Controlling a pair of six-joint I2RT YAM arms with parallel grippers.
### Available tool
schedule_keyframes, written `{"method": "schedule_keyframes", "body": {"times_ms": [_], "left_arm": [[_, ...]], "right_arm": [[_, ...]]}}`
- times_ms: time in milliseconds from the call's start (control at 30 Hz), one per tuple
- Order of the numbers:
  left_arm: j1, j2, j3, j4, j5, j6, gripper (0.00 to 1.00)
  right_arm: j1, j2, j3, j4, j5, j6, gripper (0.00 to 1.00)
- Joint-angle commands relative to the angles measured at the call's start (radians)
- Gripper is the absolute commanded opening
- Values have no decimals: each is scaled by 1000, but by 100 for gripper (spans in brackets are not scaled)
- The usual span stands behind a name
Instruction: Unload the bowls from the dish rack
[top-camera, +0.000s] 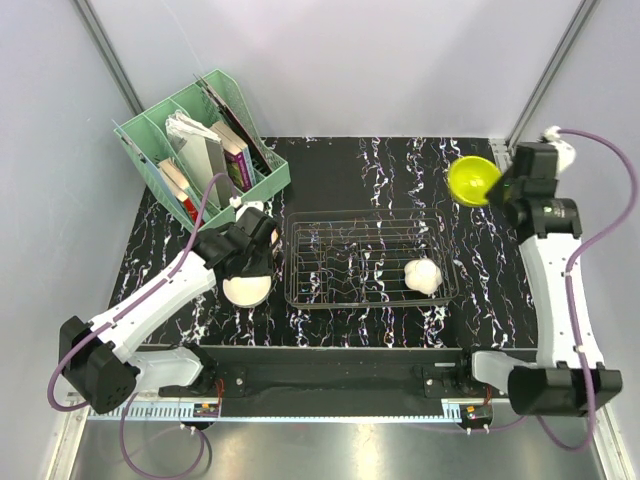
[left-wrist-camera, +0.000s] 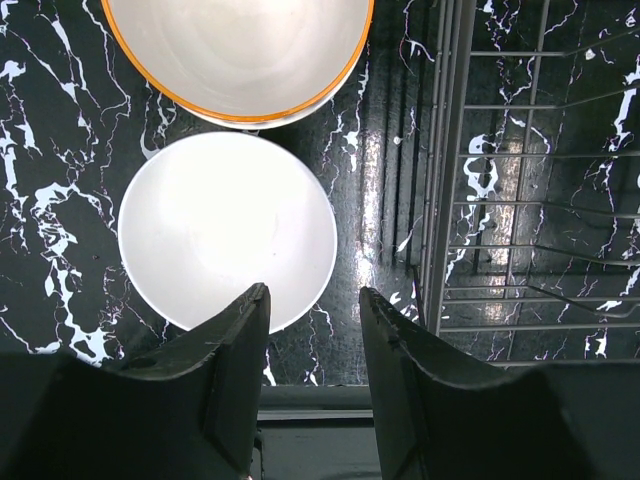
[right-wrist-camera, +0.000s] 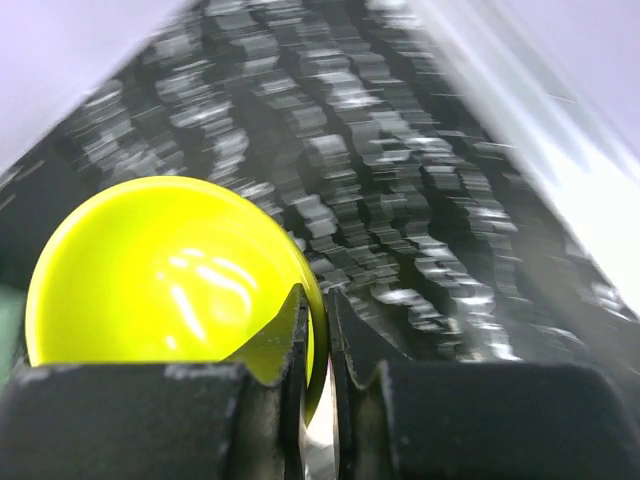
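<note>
Black marbled table: right gripper is clamped on the rim of the yellow-green bowl, aloft at 2 o'clock of the dish rack. Lower it level before releasing. Left gripper, jaws apart and empty, hangs by a white bowl. Its wrist view alone resolves the orange-rimmed bowl at 12 o'clock. The top view alone shows one cream bowl racked.

One yellow-green bowl, one cream bowl, one plain white bowl, one orange-rimmed bowl: four in all. One wire dish rack; one mint-green organiser at ten o'clock.
</note>
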Motion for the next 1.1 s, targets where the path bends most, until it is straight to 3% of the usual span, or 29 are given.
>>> {"method": "schedule_keyframes", "body": {"times_ms": [0, 167, 600, 1067], "left_arm": [[-1, -40, -21, 28, -24, 1, 45], [-1, -57, -41, 28, -33, 1, 45], [-1, -39, -47, 39, -11, -18, 45], [-1, -40, -53, 42, 1, -30, 45]], "right_arm": [[-218, 58, -73, 17, -58, -33, 0], [-329, 118, -142, 80, -126, 41, 0], [-352, 305, -307, 183, -219, 162, 1], [-351, 318, -413, 254, -140, 139, 0]]}}
